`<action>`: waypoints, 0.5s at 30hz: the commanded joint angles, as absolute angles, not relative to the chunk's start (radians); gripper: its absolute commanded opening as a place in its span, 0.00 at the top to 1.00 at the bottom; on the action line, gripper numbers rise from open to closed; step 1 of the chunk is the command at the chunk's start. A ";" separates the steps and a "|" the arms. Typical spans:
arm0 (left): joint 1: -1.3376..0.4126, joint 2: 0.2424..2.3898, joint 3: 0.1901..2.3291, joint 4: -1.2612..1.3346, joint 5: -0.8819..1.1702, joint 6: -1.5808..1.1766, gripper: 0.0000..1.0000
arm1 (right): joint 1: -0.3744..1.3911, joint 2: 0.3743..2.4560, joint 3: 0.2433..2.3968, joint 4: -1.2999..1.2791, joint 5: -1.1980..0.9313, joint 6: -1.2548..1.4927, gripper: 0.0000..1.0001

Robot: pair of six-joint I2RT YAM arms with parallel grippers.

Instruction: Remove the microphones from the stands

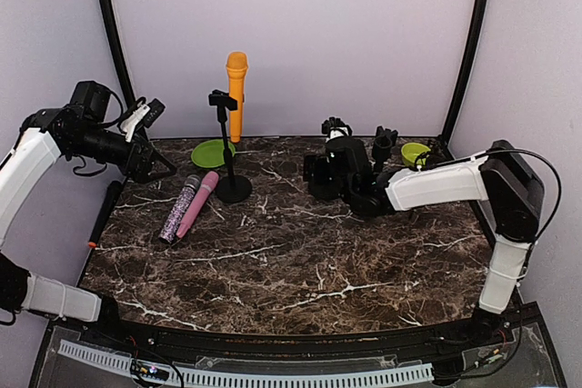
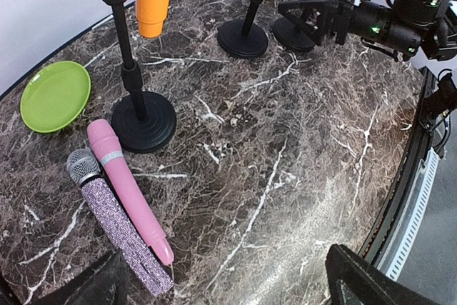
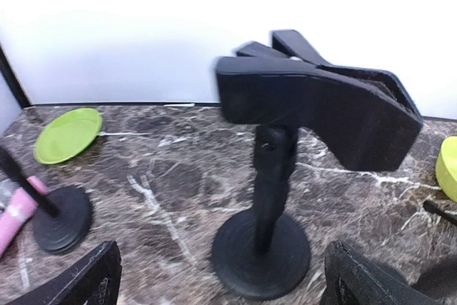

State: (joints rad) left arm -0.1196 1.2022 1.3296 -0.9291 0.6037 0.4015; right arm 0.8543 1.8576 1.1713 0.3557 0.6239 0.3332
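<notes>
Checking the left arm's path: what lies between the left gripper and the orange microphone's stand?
The left wrist view shows a pink microphone and a glittery microphone lying side by side in front of the stand.

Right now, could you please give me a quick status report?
Left end effector open, right end effector open, both empty. Orange microphone upright in its stand, untouched. Pink microphone and glitter microphone lying by the base.

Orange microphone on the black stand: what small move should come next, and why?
Probably bring the open right tool across to the orange plastic microphone, level with its body. It stands upright in the black round-based stand, while the open right tool faces only an empty black clip stand.
</notes>
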 commanded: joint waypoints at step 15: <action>-0.112 1.192 1.344 -1.031 0.617 0.459 0.01 | 0.882 1.996 1.834 -0.012 -0.078 0.108 0.00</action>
